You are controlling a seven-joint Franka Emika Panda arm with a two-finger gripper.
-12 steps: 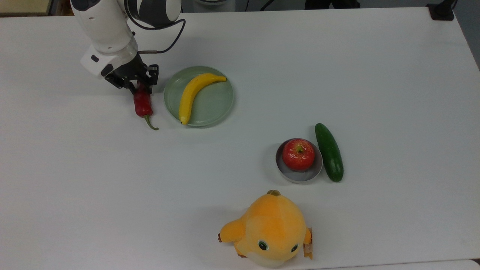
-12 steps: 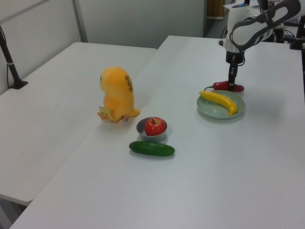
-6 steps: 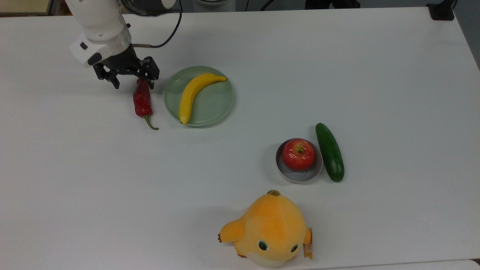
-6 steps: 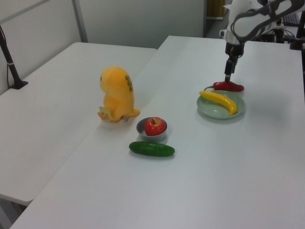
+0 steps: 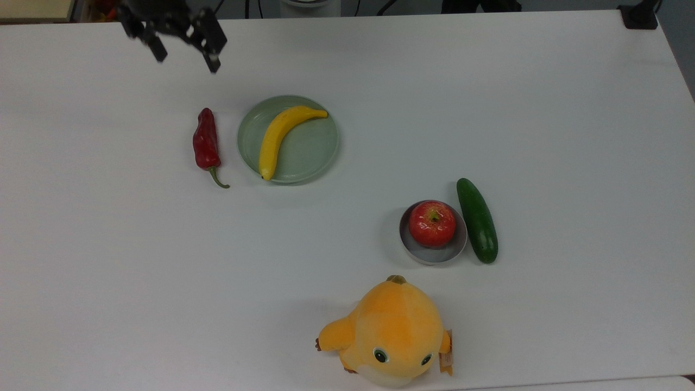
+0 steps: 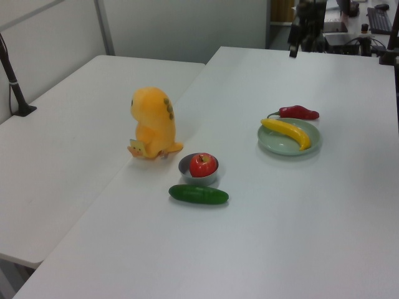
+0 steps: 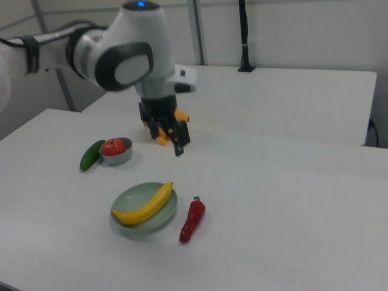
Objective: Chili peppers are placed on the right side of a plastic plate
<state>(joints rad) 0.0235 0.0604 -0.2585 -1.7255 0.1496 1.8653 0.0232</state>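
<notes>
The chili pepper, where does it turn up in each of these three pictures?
Top view: the chili lies just left of the green plate.
Left view: the chili lies just behind the plate.
Right view: the chili lies just right of the plate.
Shared landmark: the banana on the plate.

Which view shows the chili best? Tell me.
The top view: the chili lies whole, stem and all, beside the plate. In the right view it is whole but foreshortened; in the left view it is far off, behind the plate.
</notes>
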